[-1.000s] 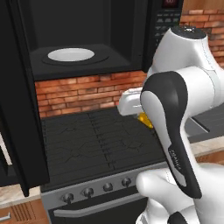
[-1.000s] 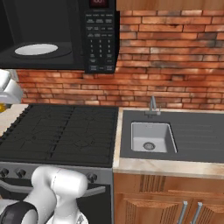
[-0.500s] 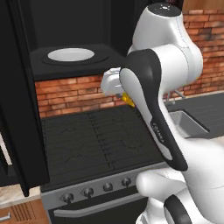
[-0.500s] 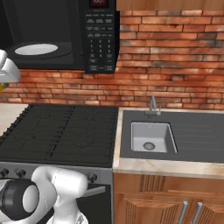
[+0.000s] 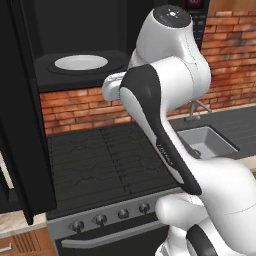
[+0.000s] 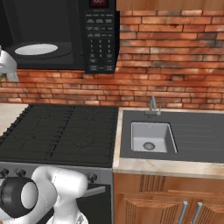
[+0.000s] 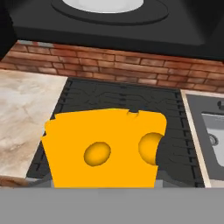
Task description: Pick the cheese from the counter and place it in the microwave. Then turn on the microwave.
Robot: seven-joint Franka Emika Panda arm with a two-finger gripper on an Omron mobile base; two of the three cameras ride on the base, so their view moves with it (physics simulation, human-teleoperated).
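Observation:
The cheese, a yellow-orange wedge with round holes, is held up close in the hand view, and my gripper is shut on it. The grey fingers show on both sides of the wedge, at its lower edge. I hold it in the air above the stovetop, just below and in front of the microwave. The microwave stands open, with a white turntable plate inside. In the left base view my own arm hides the hand. The beige counter lies to the left of the stove.
The microwave door hangs open at the left, reaching down in front of the stove. The button panel sits on the microwave's right. A sink with a tap is set in the dark top to the right. A brick wall runs behind.
The arm has risen and swung left toward the microwave's open mouth, carrying the cheese with it. The grip has stayed the same.

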